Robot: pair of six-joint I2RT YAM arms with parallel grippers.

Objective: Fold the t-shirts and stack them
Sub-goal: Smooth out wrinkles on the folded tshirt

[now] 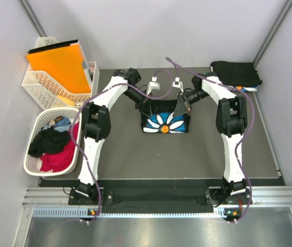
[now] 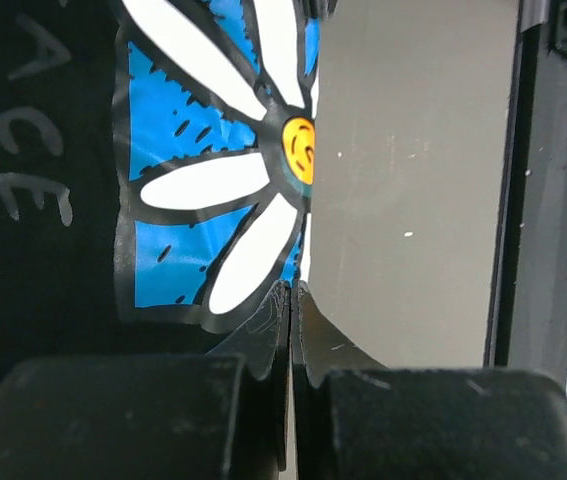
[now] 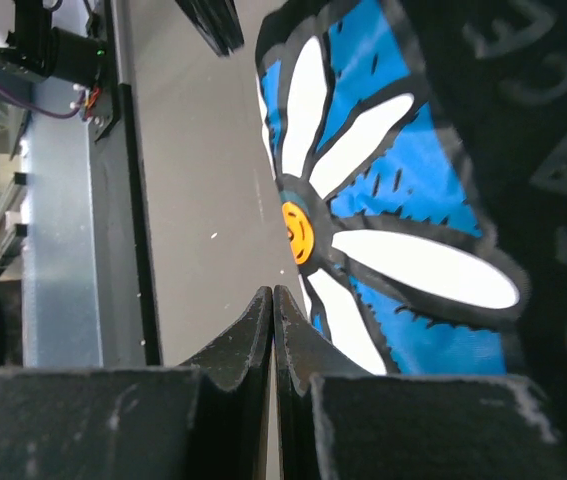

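Note:
A folded black t-shirt (image 1: 165, 122) with a white-and-blue daisy print lies flat at the middle of the table. My left gripper (image 1: 144, 109) is over its back left corner and my right gripper (image 1: 184, 107) over its back right corner. In the left wrist view the left gripper (image 2: 293, 290) is shut, with nothing between the jaws, and its tips line up with the edge of the t-shirt (image 2: 203, 190). The right gripper (image 3: 272, 292) is also shut and holds nothing, next to the printed t-shirt (image 3: 403, 220). Whether either tip touches the cloth I cannot tell.
A stack of folded black t-shirts (image 1: 236, 73) sits at the back right corner. A white lattice basket (image 1: 32, 164) at the left holds loose black, red and blue shirts. Behind it stands another white basket (image 1: 37, 85) with an orange folder (image 1: 58, 64).

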